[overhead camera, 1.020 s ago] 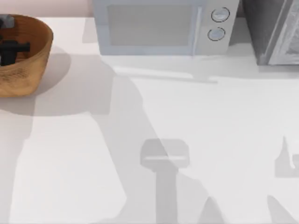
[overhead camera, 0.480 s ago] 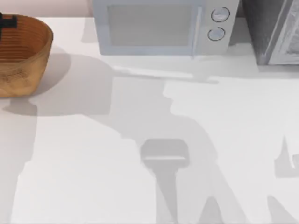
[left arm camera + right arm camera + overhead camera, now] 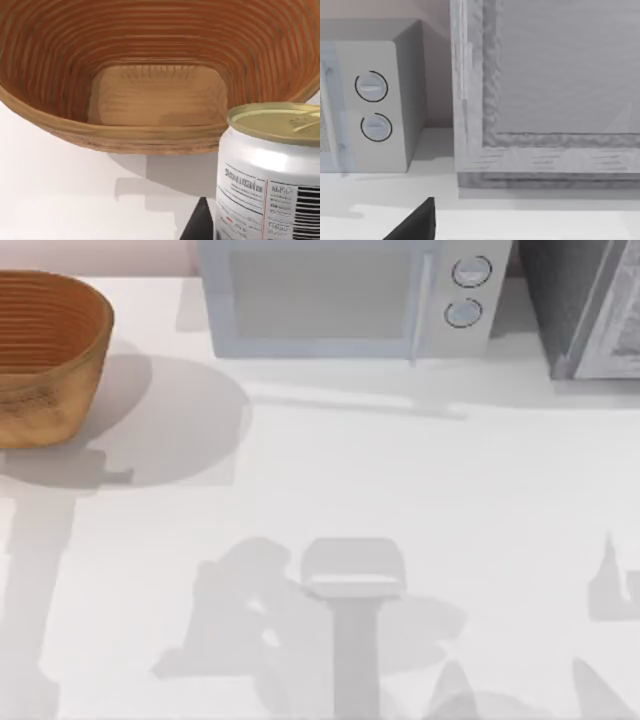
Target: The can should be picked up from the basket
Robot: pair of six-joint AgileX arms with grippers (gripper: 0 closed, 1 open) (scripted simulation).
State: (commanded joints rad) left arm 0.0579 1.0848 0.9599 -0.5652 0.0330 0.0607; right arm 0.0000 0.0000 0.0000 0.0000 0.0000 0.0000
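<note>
Most of our job looks done: the can [image 3: 272, 172] sits close before our left wrist camera, outside the empty basket [image 3: 150, 55], apparently held, though we cannot tell the fingers' state. At upper left of the top view, the basket [image 3: 50, 355] holds nothing.

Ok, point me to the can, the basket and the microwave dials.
can [image 3: 272, 170]: left wrist view, on its white printed side, below the gold end.
basket [image 3: 60, 355]: top view, on its outer woven wall at the table's left.
microwave dials [image 3: 471, 272]: top view, on the upper dial.
</note>
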